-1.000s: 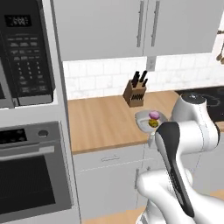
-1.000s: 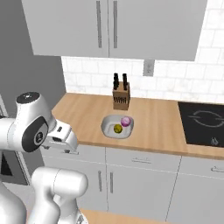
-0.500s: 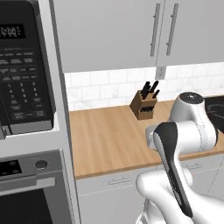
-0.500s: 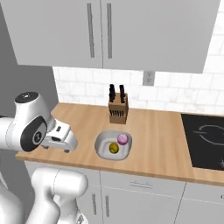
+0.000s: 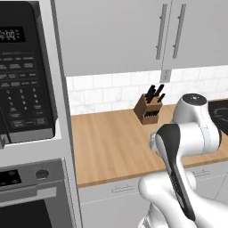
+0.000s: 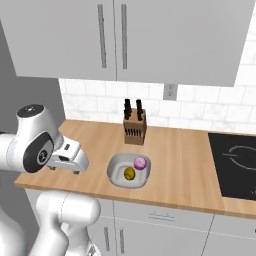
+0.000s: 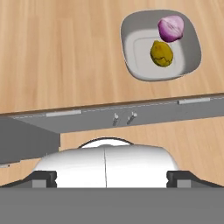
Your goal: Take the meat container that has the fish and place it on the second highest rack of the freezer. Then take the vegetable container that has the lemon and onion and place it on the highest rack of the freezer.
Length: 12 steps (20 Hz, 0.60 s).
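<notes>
My gripper (image 7: pixel 106 178) sits wide apart, holding nothing, aimed down over the counter's (image 6: pixel 185 165) near edge. The hand camera and right view give me the vegetable container (image 6: pixel 128 170) with onion (image 6: pixel 140 163) and lemon (image 6: pixel 129 173), just near of the knife block (image 6: pixel 134 128); on the left view my arm probably hides it.

A wooden knife block (image 6: pixel 134 131) stands on the worktop (image 6: pixel 185 165) near the tiled wall (dark handles poking up). A black cooktop (image 6: pixel 234 164) lies at the right, with a microwave (image 5: pixel 24 89) above an oven (image 5: pixel 31 196) at the left.

Grey vegetable container (image 6: pixel 116 170) on counter holds onion (image 6: pixel 141 163) beside lemon (image 6: pixel 129 173).
</notes>
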Available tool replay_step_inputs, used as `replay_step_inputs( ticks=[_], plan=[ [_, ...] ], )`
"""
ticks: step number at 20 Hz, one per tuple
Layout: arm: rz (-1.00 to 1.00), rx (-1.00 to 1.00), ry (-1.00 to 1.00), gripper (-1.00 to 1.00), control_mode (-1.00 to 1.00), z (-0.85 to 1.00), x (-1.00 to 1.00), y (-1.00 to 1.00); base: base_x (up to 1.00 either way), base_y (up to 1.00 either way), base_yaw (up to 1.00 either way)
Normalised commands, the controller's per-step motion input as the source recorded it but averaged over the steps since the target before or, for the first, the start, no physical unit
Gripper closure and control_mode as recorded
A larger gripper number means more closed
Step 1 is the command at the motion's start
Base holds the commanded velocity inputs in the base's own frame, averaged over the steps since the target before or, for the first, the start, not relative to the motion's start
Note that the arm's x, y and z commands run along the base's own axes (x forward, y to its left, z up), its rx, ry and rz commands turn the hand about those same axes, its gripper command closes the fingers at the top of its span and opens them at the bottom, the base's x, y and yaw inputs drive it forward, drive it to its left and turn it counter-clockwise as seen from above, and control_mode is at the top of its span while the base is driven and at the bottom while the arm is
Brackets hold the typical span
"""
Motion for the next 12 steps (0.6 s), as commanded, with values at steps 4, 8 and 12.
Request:
replay_step_inputs(
  ticks=[4, 8, 12],
  plan=[
    [0.00, 0.00, 0.00, -1.00, -1.00, 0.00, 0.01, 0.00, 0.00, 0.00, 0.00],
    [-0.03, 0.06, 0.00, -1.00, -1.00, -0.02, 0.09, -0.45, 0.00, 0.00, 0.00],
    [-0.10, 0.29, -0.17, -1.00, -1.00, -0.14, 0.10, -0.96, 0.00, 0.00, 0.00]
  ],
)
